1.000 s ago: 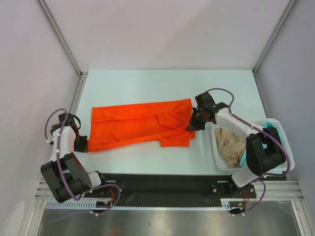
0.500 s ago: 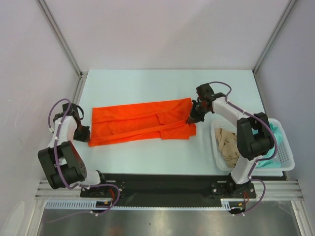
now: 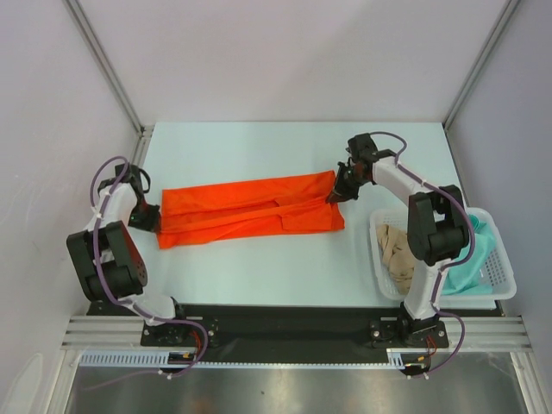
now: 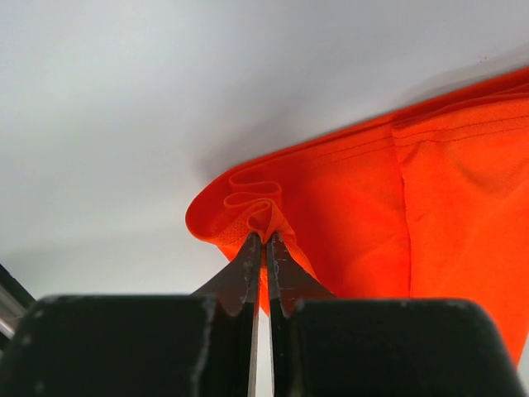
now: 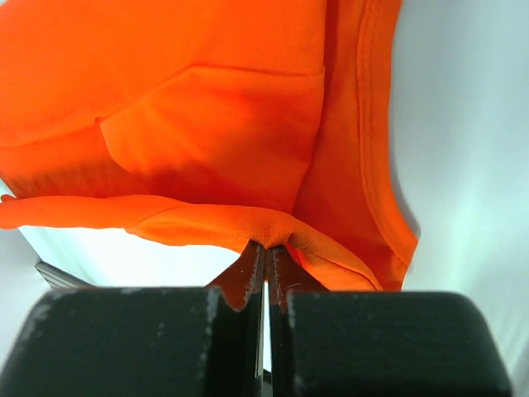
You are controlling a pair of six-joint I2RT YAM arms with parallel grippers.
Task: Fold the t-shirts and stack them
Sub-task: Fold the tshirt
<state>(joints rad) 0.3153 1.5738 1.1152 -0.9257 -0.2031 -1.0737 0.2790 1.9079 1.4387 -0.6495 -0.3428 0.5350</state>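
Pinching opposite ends of the orange shirt (image 3: 250, 211), left gripper (image 4: 266, 240) and right gripper (image 5: 266, 248) are both clamping cloth, its long axis running straight between them.

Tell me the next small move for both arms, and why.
Probably lower both ends onto the table and open. The left gripper and right gripper each pinch an end of the orange shirt, which already lies as a long folded band stretched between them.

right gripper (image 5: 265, 251) — jaws pinched on a fold | orange-red t-shirt (image 5: 215, 116) — fills view above
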